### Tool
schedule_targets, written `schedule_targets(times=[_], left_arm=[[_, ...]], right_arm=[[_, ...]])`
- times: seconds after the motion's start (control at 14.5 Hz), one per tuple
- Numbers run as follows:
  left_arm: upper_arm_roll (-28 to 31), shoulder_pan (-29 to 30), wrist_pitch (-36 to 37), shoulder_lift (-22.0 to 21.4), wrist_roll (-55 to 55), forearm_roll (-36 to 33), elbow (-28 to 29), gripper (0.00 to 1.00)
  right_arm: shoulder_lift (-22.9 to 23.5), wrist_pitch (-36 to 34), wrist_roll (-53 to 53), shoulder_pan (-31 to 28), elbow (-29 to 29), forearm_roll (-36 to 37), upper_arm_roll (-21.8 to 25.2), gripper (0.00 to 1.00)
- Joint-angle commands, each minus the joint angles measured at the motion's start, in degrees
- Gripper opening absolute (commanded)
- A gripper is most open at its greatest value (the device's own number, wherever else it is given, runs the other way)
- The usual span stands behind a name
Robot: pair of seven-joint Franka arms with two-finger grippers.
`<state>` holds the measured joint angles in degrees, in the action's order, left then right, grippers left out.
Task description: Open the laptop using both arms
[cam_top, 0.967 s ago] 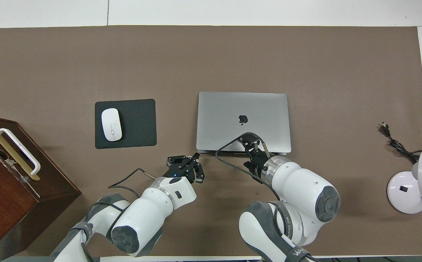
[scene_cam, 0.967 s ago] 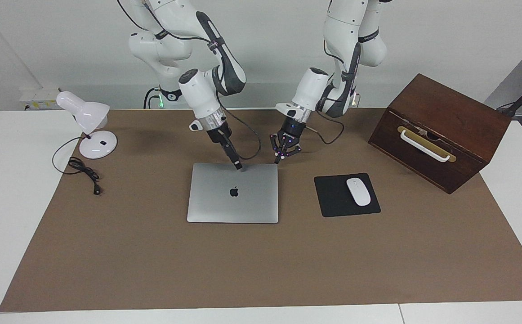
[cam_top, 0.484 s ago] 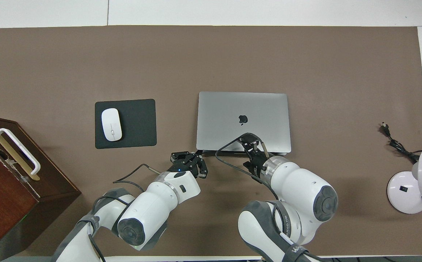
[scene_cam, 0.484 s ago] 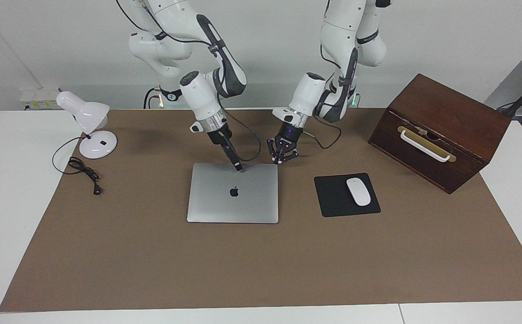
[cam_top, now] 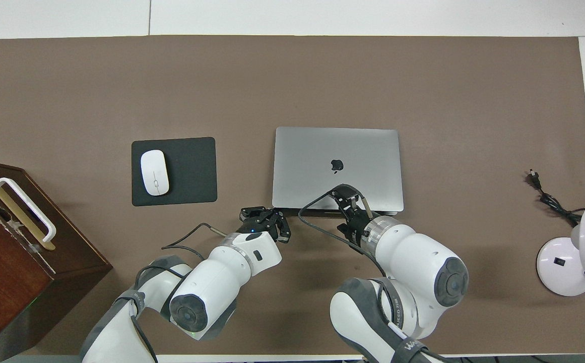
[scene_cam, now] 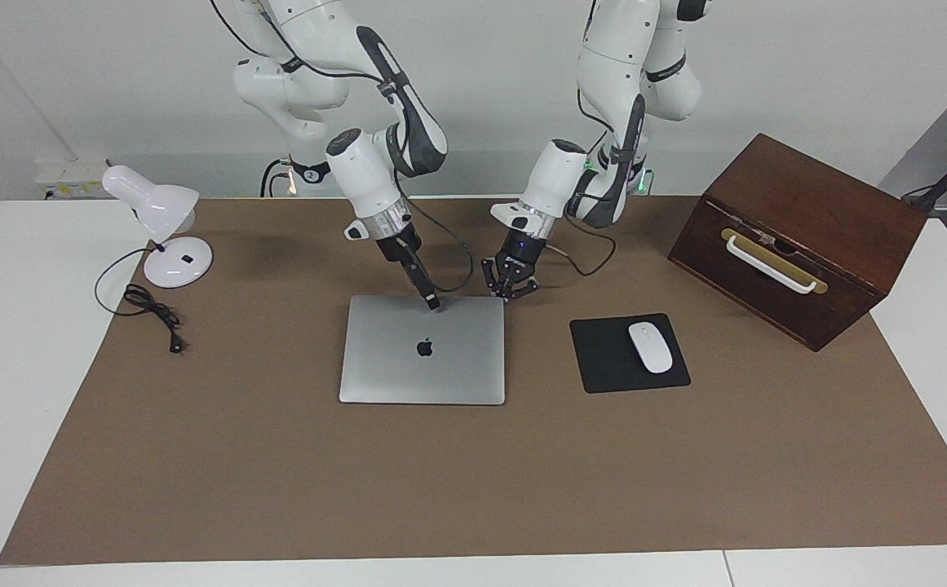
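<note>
You see the laptop (scene_cam: 422, 349) closed and flat on the brown mat (scene_cam: 473, 489), beside the mouse pad (scene_cam: 604, 359); the right gripper (scene_cam: 432, 302) touches the lid's edge nearest the robots, fingers apart; the left gripper (scene_cam: 511, 293) is at the laptop's corner, fingertips together.
</note>
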<state>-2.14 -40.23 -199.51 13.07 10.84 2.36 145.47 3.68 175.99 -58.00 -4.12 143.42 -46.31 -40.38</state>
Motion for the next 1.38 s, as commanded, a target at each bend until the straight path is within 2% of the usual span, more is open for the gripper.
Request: schedule_targets(times=[0.0,1.31], left_arm=[[0.8,-0.7,-1.2,1.6,0.5,-0.3,-1.3,0.0],[0.9,-0.8,-1.3,3.6,-0.6,-0.9,-2.2,0.0]], right_arm=[[0.5,1.5,2.5,-0.8,-0.2,-1.7,-1.0,1.0],[2.0,2.2,4.6,-1.3,-2.2,-1.7,-0.9,1.0]])
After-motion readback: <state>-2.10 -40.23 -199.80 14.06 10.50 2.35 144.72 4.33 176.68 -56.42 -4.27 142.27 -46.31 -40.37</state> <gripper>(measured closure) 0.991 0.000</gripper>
